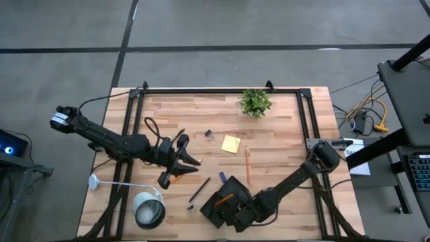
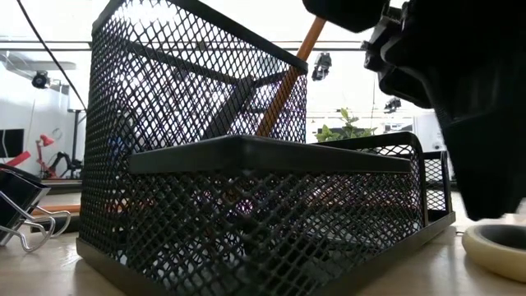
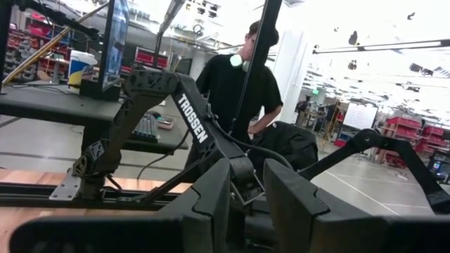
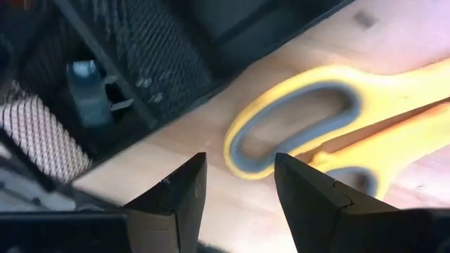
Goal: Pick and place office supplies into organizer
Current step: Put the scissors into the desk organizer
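Observation:
The black mesh organizer [image 1: 218, 202] stands near the table's front edge, with an orange pencil [image 2: 288, 74] leaning inside it. It fills the low view [image 2: 238, 189]. Yellow-handled scissors [image 4: 337, 119] lie flat on the wood beside the organizer's wall [image 4: 133, 49]. My right gripper [image 4: 239, 165] points steeply down above the scissors' handle loop [image 4: 295, 123]. It is open and has nothing between its fingers. In the high view it is at the organizer's right side [image 1: 236, 216]. My left gripper [image 1: 190, 151] hangs raised over the table's left-middle, pointing about level [image 3: 247, 176]. Its fingers are apart and hold nothing that shows.
Loose on the table are a yellow sticky pad [image 1: 231, 144], a pencil [image 1: 246, 165], a black pen [image 1: 199, 189], a small clip [image 1: 209, 134] and a blue piece [image 1: 222, 176]. A plant [image 1: 255, 102] stands at the far edge, a round lamp [image 1: 149, 210] front left. A person [image 3: 239, 84] stands beyond the table.

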Available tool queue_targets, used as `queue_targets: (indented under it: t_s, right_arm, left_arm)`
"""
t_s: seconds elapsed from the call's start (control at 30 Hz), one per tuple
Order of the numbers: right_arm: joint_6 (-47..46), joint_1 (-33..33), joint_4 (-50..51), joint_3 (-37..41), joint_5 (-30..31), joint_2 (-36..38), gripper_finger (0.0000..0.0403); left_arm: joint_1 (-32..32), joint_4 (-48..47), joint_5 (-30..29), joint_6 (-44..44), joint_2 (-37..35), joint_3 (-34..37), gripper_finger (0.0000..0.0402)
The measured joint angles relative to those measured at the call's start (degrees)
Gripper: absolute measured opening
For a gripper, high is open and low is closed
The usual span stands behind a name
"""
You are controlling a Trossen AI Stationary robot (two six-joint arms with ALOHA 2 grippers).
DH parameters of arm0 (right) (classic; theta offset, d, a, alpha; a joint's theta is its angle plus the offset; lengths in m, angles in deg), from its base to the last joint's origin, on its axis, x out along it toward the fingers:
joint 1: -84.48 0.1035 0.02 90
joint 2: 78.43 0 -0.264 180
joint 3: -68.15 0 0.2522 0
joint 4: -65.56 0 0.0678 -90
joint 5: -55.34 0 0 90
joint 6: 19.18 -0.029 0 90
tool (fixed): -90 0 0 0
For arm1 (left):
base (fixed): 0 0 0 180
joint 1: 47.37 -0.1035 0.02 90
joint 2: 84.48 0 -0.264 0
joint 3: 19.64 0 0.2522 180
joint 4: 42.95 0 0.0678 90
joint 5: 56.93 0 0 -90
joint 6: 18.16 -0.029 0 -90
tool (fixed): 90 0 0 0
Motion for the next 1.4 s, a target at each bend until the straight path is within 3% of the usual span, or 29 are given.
queue_targets:
  t_s: [0.5,0.83,1.13,1.23,1.4]
  right_arm:
    - [1.35,2.93,2.23,0.18,-3.00,0.79,0.0159]
    - [1.20,3.08,7.18,0.76,1.21,4.28,0.0160]
    - [1.56,3.02,4.72,0.54,2.01,6.32,0.0160]
    - [1.87,3.04,8.93,0.50,2.19,6.46,0.0160]
    - [8.56,2.89,12.52,1.31,2.40,6.49,0.0160]
  left_arm:
    - [0.04,0.20,1.02,0.02,-0.11,0.00,0.0073]
    - [0.02,0.17,1.12,0.09,-0.11,0.00,0.0073]
    - [0.04,0.04,1.34,0.13,-0.06,0.00,0.0073]
    - [0.04,0.04,1.36,0.13,-0.04,0.00,0.0073]
    - [0.00,0.02,1.39,0.11,0.00,0.00,0.0073]
